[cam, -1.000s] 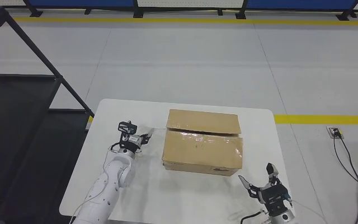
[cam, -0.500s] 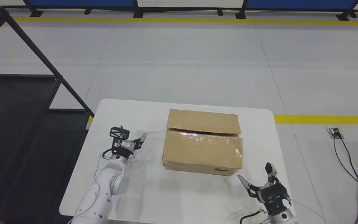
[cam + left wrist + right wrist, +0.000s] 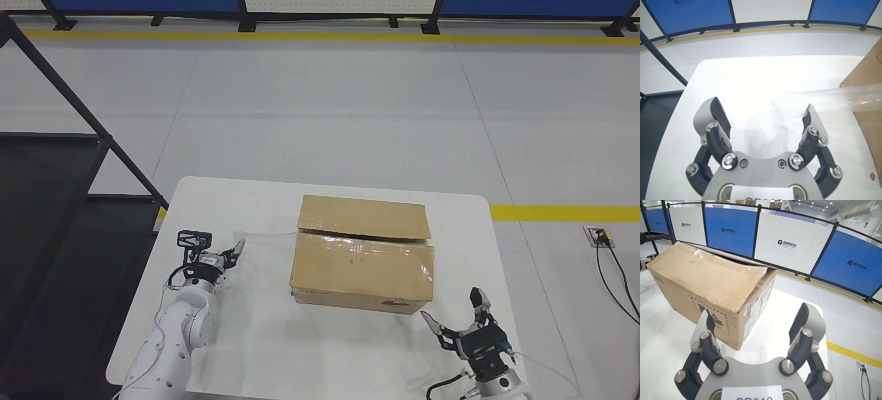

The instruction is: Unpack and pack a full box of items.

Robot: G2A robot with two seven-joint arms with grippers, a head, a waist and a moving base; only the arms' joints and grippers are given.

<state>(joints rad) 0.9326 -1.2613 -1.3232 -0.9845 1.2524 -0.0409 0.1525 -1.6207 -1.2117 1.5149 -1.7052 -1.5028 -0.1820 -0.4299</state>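
Peeling the clear tape strip off the cardboard box looks to be your step in hand. In the top view the box sits mid-table. The left gripper is at its 9 o'clock, with the strip stretched between them. The right gripper waits at the box's 5 o'clock, jaws spread and empty. A black rack stands off the table's edge at 9 o'clock, so pull the tape low and steadily and stop short of it.

From the left wrist view, the left gripper is wide apart and clamps nothing. The tape strip merely clings to one finger and runs taut to the box. Pinch it before drawing further, I judge, or it may slip or snap back and re-stick.

From the right wrist view, the right gripper gapes just beside the box's near corner. The top flaps sit slightly ajar along the seam. Steady the box there while you peel, since it may slide. Fence panels stand well beyond the table.
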